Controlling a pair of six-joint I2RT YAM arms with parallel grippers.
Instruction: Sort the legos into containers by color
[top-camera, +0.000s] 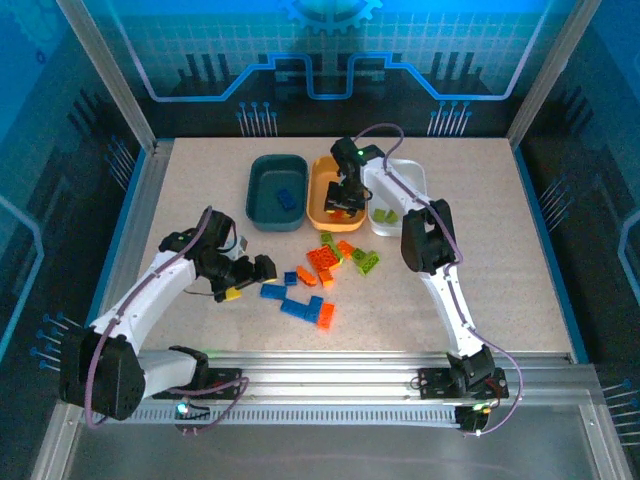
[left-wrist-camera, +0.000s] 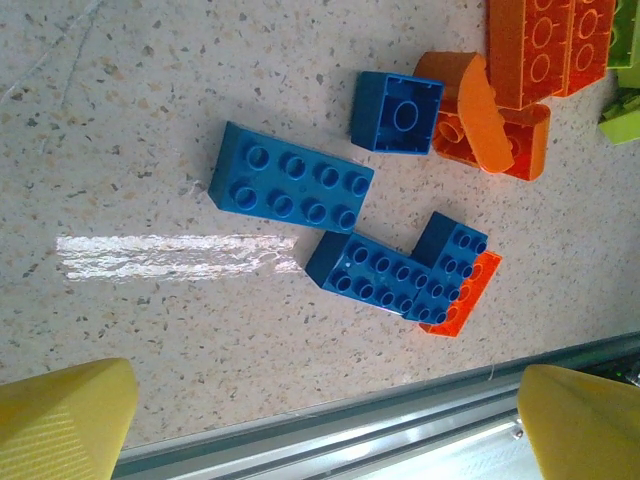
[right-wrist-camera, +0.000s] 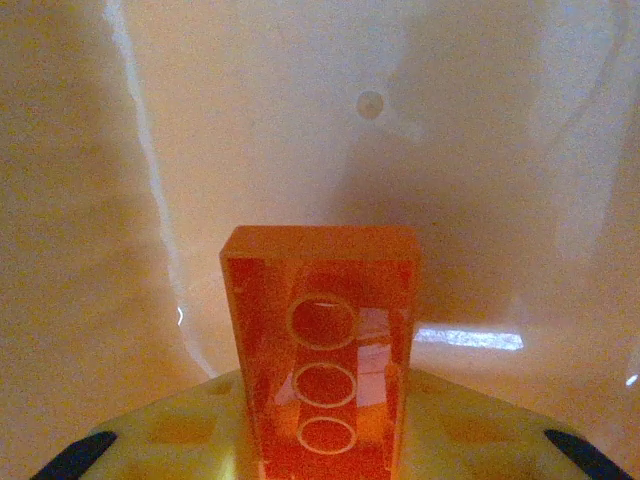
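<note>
- Right wrist view: my right gripper (right-wrist-camera: 322, 440) is clamped on an orange brick (right-wrist-camera: 320, 330). It is a long, glossy block with its hollow underside and three round tubes facing the camera, and it hangs over the pale floor of the orange tub (right-wrist-camera: 300, 120).
- Top view: the orange tub sits between the teal tub (top-camera: 258, 190), which holds one blue brick (top-camera: 288, 197), and the white tub (top-camera: 412, 178), which holds lime bricks (top-camera: 386, 214).
- My left gripper (left-wrist-camera: 320, 440), fingers wide apart and holding nothing, hangs over studded blue bricks (left-wrist-camera: 290, 183) lying on the speckled table (left-wrist-camera: 150, 120), with loose orange and lime ones near them.
</note>
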